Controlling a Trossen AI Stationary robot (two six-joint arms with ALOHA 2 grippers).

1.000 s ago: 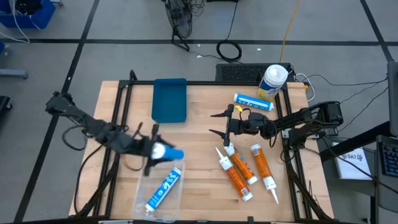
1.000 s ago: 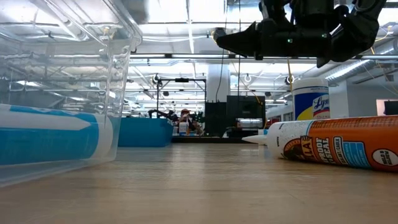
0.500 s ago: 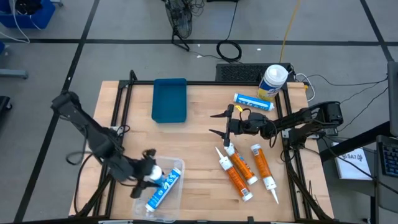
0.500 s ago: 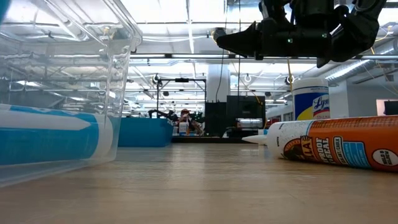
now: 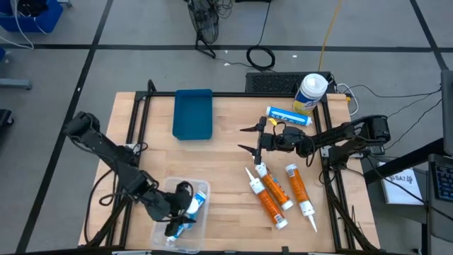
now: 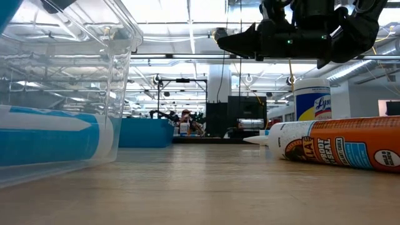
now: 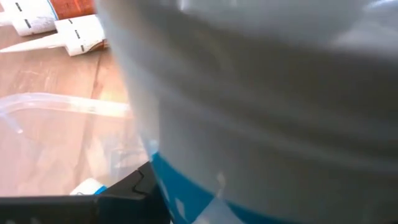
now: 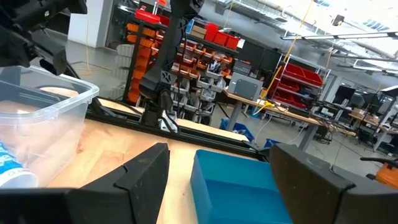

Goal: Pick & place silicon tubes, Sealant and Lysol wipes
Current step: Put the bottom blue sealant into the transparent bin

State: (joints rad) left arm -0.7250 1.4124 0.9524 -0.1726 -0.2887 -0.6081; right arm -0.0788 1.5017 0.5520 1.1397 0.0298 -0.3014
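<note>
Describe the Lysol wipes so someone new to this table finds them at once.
Start at the wooden table and go to its far right corner, beyond the waiting right gripper. The Lysol wipes stand upright there, next to a blue tube lying flat. It is the only fat round canister, white-lidded with a yellow-and-blue label.

High view: straight down over the whole surface. Low view: level with the surface, facing the room behind. Left wrist view: pressed close against a white-and-blue tube. Right wrist view: looking across toward the clear bin, also seen from above and low.
</note>
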